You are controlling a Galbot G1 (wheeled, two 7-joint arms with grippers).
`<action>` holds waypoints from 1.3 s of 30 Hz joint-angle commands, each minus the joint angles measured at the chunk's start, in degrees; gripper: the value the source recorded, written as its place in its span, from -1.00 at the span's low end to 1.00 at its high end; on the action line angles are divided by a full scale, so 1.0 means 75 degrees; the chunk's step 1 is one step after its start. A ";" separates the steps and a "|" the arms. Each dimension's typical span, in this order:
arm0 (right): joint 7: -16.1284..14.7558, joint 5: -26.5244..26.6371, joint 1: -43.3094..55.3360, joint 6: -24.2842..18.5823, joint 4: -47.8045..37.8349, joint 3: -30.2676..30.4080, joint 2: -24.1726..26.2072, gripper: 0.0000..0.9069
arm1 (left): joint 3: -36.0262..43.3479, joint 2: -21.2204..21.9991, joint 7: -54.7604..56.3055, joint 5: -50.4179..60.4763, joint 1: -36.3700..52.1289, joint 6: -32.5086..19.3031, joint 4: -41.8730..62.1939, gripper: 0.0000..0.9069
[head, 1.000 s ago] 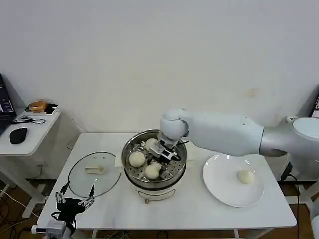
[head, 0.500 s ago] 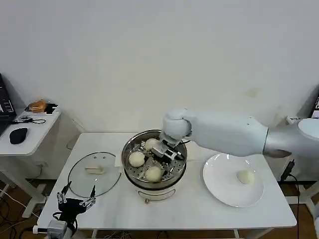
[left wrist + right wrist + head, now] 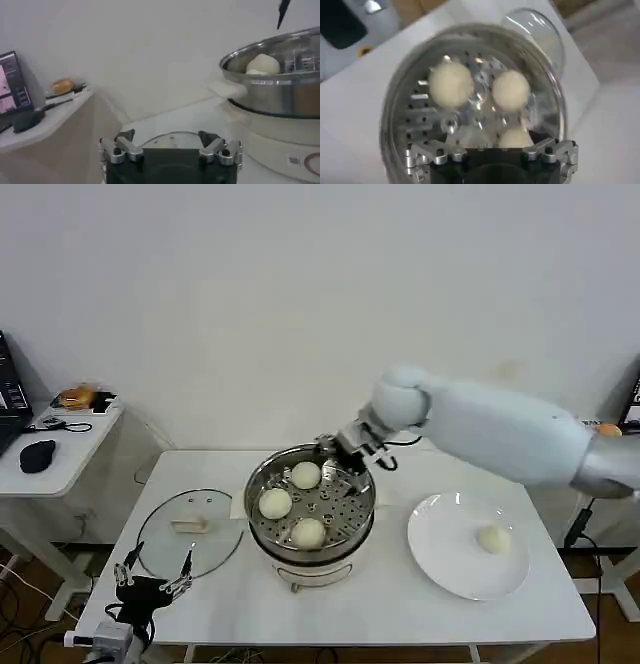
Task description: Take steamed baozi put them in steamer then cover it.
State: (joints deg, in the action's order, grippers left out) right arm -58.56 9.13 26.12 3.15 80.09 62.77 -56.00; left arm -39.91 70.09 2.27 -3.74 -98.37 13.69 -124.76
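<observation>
We note the right gripper [image 3: 345, 452], jaws wide and empty, has lifted clear of the steamer [image 3: 310, 506]; a third baozi [image 3: 308, 533] now rests inside, and one remains on the plate [image 3: 465, 556].

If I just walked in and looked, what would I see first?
Probably the shiny steamer in the middle of the table, with three baozi sitting on its holey tray. The big white right arm reaches over it, its right gripper open and empty above the pot's far rim. One more bun waits on the white plate to the right, and the cover lies flat on the left.
</observation>
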 commanded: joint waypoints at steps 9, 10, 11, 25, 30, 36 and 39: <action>0.0080 -0.1231 -0.1255 0.0793 0.0014 -0.0722 0.3821 1.00 | 0.0251 -0.0151 -0.0011 -0.0051 0.0074 0.0024 -0.0107 1.00; 0.0079 -0.1323 -0.1465 0.0772 0.0026 -0.0836 0.3926 1.00 | 0.0281 -0.0147 -0.0011 -0.0042 0.0078 0.0026 -0.0119 1.00; 0.0091 -0.1415 -0.1754 0.0750 0.0021 -0.1011 0.4040 1.00 | 0.0317 -0.0143 -0.0010 -0.0028 0.0081 0.0034 -0.0131 1.00; -0.0001 -0.2264 -0.4124 0.0336 -0.0885 -0.2615 0.4122 1.00 | 0.0263 -0.0224 -0.0021 -0.0020 0.0047 0.0100 -0.0119 1.00; -0.0038 -0.2431 -0.4425 0.0328 -0.1133 -0.2807 0.3883 1.00 | 0.0220 -0.0234 -0.0018 -0.0033 0.0027 0.0103 -0.0092 1.00; -0.0035 -0.2508 -0.4570 0.0387 -0.1319 -0.2897 0.3550 1.00 | 0.0240 -0.0209 -0.0015 -0.0011 0.0006 0.0120 -0.0104 1.00; -0.0011 -0.2563 -0.4608 0.0346 -0.1521 -0.2928 0.3389 1.00 | 0.0217 -0.0209 -0.0016 -0.0014 -0.0005 0.0120 -0.0089 1.00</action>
State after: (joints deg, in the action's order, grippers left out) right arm -58.68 -8.27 -4.34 6.03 71.83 43.32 -29.09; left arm -37.97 68.63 2.15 -3.85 -98.35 14.58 -125.53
